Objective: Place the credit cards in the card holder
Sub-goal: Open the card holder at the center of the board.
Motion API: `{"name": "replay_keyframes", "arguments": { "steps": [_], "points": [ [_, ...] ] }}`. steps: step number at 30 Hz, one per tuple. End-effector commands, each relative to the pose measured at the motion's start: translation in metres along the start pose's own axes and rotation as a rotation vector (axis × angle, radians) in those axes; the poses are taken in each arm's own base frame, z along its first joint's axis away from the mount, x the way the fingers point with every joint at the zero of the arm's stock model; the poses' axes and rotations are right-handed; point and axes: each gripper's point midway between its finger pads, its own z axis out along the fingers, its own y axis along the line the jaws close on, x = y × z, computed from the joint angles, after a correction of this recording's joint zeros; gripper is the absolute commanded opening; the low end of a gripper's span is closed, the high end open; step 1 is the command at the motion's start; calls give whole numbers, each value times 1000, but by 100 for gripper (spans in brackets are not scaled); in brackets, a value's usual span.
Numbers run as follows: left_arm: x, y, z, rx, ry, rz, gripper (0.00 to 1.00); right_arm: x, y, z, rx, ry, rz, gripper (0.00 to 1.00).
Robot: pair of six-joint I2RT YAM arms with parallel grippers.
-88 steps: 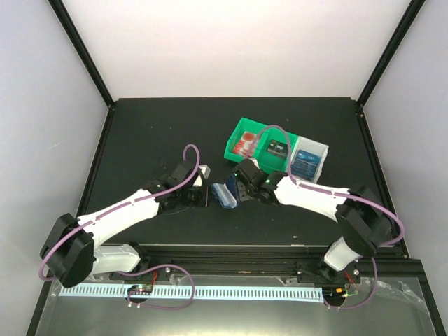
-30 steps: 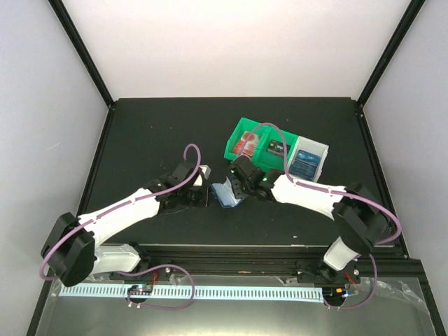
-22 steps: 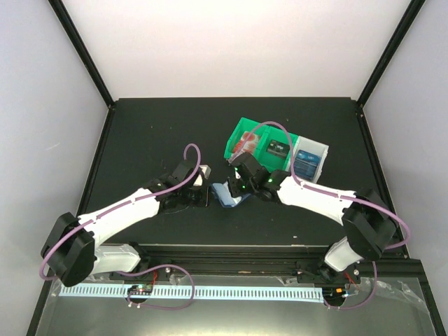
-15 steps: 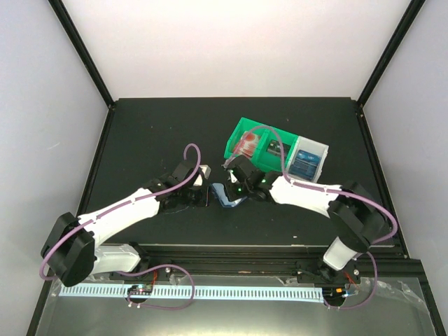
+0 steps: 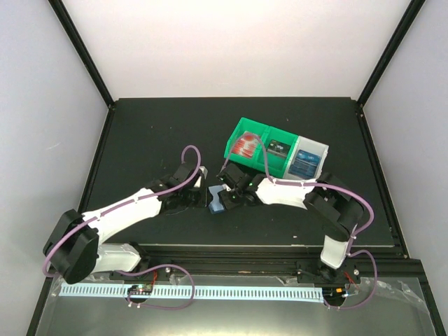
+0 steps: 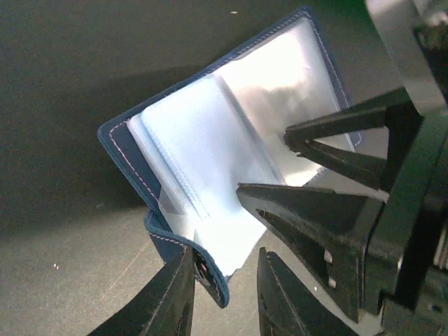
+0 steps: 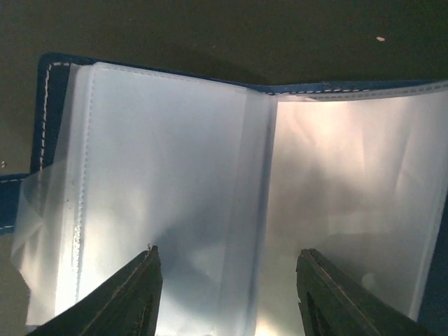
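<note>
The dark blue card holder (image 5: 215,204) lies spread open on the black table between my two grippers, its pale clear sleeves (image 6: 210,140) facing up. My left gripper (image 6: 224,276) has its jaws slightly apart around the holder's curled blue cover edge, which rests against the left finger (image 6: 171,301). My right gripper (image 7: 225,259) stands open wide just over the open sleeves (image 7: 175,175), and it shows in the left wrist view too, as the right gripper (image 6: 264,161). A red-and-white card (image 5: 244,147), a dark card (image 5: 274,148) and a blue card (image 5: 302,162) lie in the tray.
The green and white compartment tray (image 5: 233,131) stands just behind the right gripper. Black frame posts rise at the table's back corners. A rail runs along the near edge by the arm bases.
My right gripper slid left over the holder and its jaws spread wide. The holder shifted left and now lies open. My left gripper's jaws parted a little.
</note>
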Motion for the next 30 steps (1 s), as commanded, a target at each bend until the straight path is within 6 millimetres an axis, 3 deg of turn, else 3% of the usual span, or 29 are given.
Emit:
{"name": "replay_keyframes", "arguments": {
  "steps": [1,9,15,23,30],
  "points": [
    [-8,15,0,-58,-46,-67,30,5,-4,10,90,20,-29,56],
    [-26,32,-19,-64,-157,-196,42,13,-17,16,247,16,-38,65],
    [-29,13,-18,77,-168,-199,45,21,-25,21,288,25,8,71],
    [-28,-6,9,198,-91,-223,26,40,-17,32,223,91,104,77],
    [-20,6,39,167,-52,-257,20,37,-9,23,160,52,152,78]
  ]
}}
